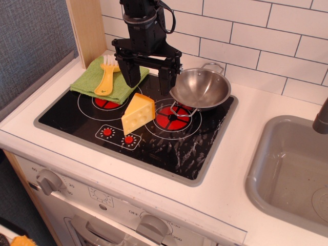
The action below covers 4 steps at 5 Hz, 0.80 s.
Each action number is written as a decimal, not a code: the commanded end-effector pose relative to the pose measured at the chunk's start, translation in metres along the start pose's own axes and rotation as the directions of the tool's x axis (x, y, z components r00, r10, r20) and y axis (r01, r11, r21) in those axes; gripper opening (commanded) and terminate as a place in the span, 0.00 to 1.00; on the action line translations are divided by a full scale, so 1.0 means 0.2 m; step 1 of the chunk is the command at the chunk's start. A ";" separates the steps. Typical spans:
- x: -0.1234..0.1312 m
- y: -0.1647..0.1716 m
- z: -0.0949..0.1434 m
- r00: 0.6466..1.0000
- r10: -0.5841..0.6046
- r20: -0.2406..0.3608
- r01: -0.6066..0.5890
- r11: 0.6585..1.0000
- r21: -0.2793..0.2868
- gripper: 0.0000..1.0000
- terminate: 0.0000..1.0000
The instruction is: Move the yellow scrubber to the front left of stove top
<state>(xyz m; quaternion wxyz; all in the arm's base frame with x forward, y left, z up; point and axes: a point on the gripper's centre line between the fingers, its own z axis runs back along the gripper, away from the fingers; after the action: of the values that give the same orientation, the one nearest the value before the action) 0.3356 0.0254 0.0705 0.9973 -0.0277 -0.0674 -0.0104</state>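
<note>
Gripper [148,77] hanging wide open, empty, upper centre; yellow scrubber [106,77] lying on green cloth [120,88] just left, awaiting pickup toward stove top [169,148] front-left.

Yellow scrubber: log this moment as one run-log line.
gripper: open, above stove top rear | yellow scrubber: on green cloth, ungrasped | cheese wedge: mid-stove | steel pan: right burner
</note>
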 end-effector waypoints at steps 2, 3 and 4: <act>0.04 0.15 0.09 0.997 0.062 0.038 -0.064 0.997 0.037 1.00 0.00; 0.03 0.34 0.18 0.987 0.146 0.068 -0.151 0.985 0.080 1.00 0.00; 0.03 0.48 0.17 0.976 0.210 0.060 -0.216 0.970 0.109 1.00 0.00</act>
<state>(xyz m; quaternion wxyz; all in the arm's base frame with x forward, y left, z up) 0.3389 0.1218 0.0852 0.9921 0.0150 -0.0689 0.1042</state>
